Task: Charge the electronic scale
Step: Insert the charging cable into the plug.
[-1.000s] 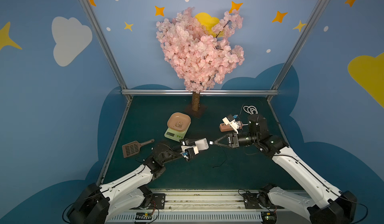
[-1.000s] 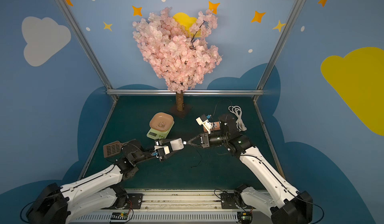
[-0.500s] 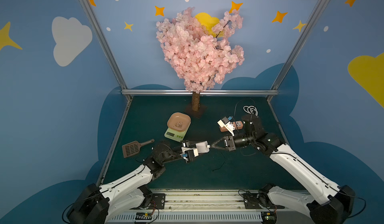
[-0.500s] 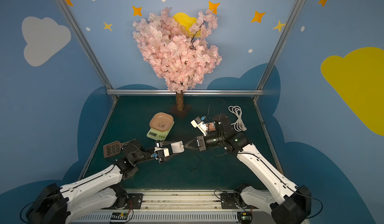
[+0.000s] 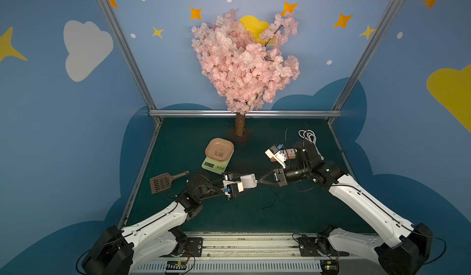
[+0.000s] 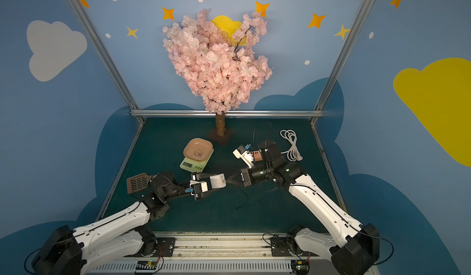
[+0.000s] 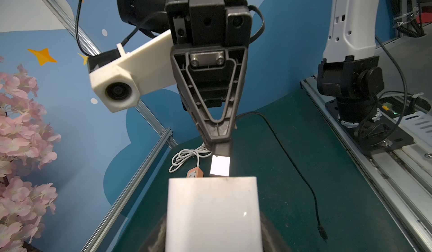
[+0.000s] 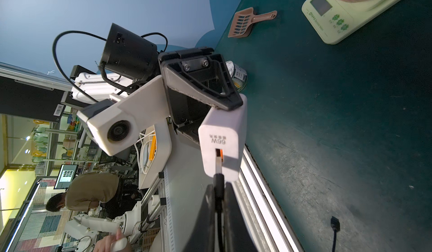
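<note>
Gripping the charger (image 5: 248, 181), the left gripper (image 5: 239, 183) holds it clear of the mat (image 5: 305, 210), with its port (image 8: 218, 152) facing the right gripper (image 5: 260, 182). The right gripper is closed on the plug (image 7: 219, 165), whose metal tip is at the port's mouth. The cable (image 7: 292, 159) trails over the mat, its far end loose. The scale (image 5: 215, 166) sits on the mat just behind the charger, near the tree (image 5: 239, 127).

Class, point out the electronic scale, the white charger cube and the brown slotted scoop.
electronic scale (image 5: 215, 166): in a top view, on its pale-green front panel.
white charger cube (image 8: 224, 127): right wrist view, on the face with the port.
brown slotted scoop (image 5: 161, 184): in a top view, on its slotted blade.
</note>
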### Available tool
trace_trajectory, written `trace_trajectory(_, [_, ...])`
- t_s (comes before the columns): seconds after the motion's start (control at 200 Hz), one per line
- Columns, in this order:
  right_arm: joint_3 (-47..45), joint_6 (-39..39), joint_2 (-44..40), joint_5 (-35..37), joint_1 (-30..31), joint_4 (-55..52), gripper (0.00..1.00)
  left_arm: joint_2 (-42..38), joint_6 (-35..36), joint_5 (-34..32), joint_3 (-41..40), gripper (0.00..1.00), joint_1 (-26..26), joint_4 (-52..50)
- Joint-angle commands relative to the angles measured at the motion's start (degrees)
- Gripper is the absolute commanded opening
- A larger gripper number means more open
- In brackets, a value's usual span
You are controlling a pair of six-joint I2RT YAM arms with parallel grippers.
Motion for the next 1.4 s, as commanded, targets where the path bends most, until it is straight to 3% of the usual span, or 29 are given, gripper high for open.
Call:
trace_trajectory(0.0, [1.63, -0.35, 0.78, 0.14, 0.33, -0.2, 0.0, -0.17, -0.1, 1.88, 1.75, 0.41, 0.01, 0.71])
trace_trajectory(0.465, [2.91, -2.61, 1.83, 2.53, 0.42, -4.11, 0.0, 1.06, 0.17, 1.96, 2.36, 0.42, -0.22, -0.14])
trace_trajectory(0.781, [6.11, -6.7, 4.1, 6.55, 1.65, -11.14, 0.0, 2.46, 4.06, 1.03, 5.6, 0.42, -0.74, -7.22])
trace_trajectory(1.046, [7.06, -6.53, 6.01, 8.02, 3.26, -10.45, 0.0, 5.07, 5.33, 0.73, 7.71, 0.42, -2.22, -9.97])
trace_trajectory(1.286, [6.24, -5.31, 6.88, 8.62, 4.02, -8.11, 0.0, 6.34, 4.08, -0.46, 6.29, 0.42, -2.77, -6.42])
trace_trajectory(1.391, [6.11, -4.97, 6.04, 9.66, 3.88, -8.05, 0.21, 6.6, 3.65, -1.37, 5.75, 0.43, -2.77, -6.08])
